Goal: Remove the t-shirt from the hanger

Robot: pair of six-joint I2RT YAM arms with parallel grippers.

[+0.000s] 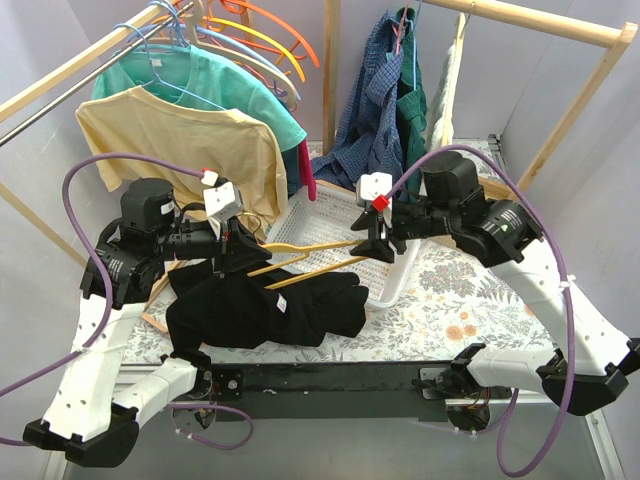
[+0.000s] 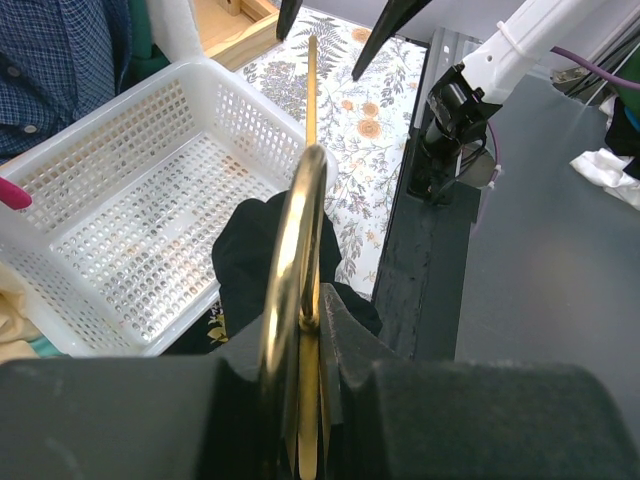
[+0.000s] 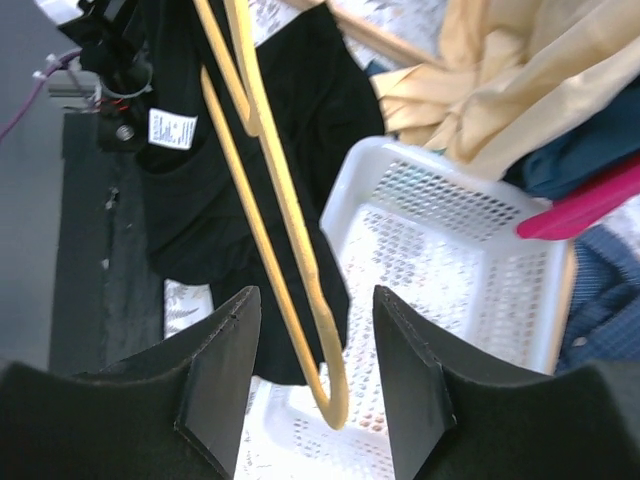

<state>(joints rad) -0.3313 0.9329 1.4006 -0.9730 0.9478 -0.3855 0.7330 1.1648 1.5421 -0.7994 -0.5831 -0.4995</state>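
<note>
Now, left claw [image 1: 228, 245]: closed tight on the hook end of the slim golden-yellow hanger [image 1: 310, 262]. In the left wrist view the shiny hook stands clamped between its fingers [image 2: 345, 330].
Right claw [image 1: 378, 240]: about half wide. Its two black fingers [image 3: 225, 370] stand on both sides of the far rounded end of the hanger, with a gap on each side, touching nothing.
Hanger: held above the table, nearly level, reaching from the left claw to the right claw. Its bars are bare on the right-claw side.
Black fabric t-shirt [image 1: 270, 305]: gathered at the hook side of the hanger and below the bars. Its lower part lies crumpled on the flowered tablecloth [image 1: 470, 310]. A small white label [image 3: 172, 128] shows on it.
White plastic basket with holes [image 1: 398, 272]: on the table just behind the hanger, below the right claw.
</note>
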